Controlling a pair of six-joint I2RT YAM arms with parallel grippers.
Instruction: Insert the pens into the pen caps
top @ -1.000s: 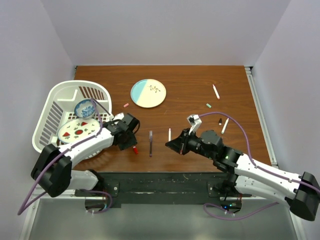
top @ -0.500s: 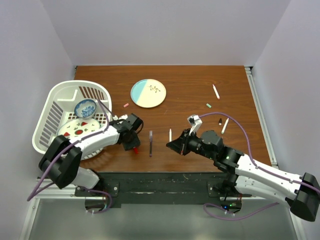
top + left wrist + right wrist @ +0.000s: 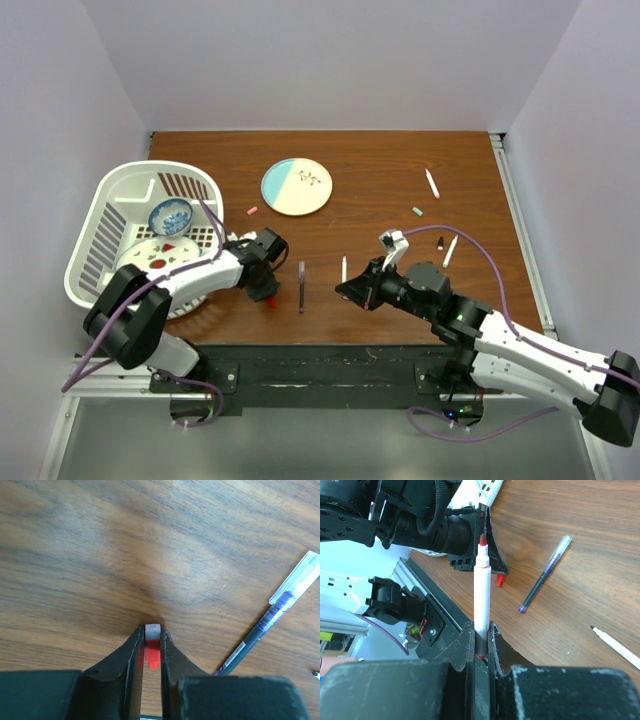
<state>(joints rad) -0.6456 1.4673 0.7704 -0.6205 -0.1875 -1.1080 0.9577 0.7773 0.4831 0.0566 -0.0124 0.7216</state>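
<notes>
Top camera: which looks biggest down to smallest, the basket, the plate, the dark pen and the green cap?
1. basket
2. plate
3. dark pen
4. green cap
No two look alike in size.

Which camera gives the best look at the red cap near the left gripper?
Left wrist: the red cap is seen close up, pinched in the left gripper. Top external shows only a red speck; right wrist shows it small, beyond the held pen.
</notes>
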